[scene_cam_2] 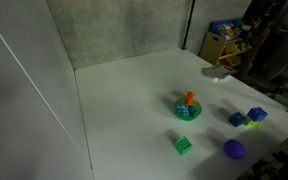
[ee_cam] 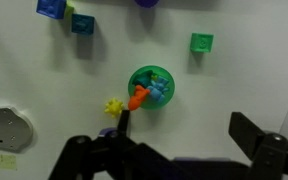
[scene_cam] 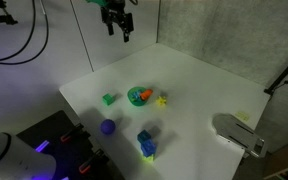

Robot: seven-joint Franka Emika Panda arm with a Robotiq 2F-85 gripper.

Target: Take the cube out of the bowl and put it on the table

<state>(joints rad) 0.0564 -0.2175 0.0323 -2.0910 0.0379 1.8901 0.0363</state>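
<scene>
The green bowl (ee_cam: 150,71) stands near the middle of the white table (ee_cam: 214,95). It also shows in both exterior views (scene_cam: 133,94) (scene_cam_2: 180,112). A light-blue toy (ee_cam: 161,91) lies inside the bowl, next to an orange toy (ee_cam: 138,98) that sticks out over the rim. My gripper (ee_cam: 187,130) is open and empty, with the bowl beyond its left finger in the wrist view. In an exterior view the gripper (scene_cam: 117,22) hangs high above the table's far edge.
A yellow spiky toy (ee_cam: 112,106) lies beside the bowl. A small green cube (ee_cam: 202,42), a purple ball (scene_cam: 108,127) and blue blocks (ee_cam: 51,8), one with a yellow-green part (scene_cam: 147,151), lie around. A grey-white device (scene_cam: 239,135) sits at one table corner.
</scene>
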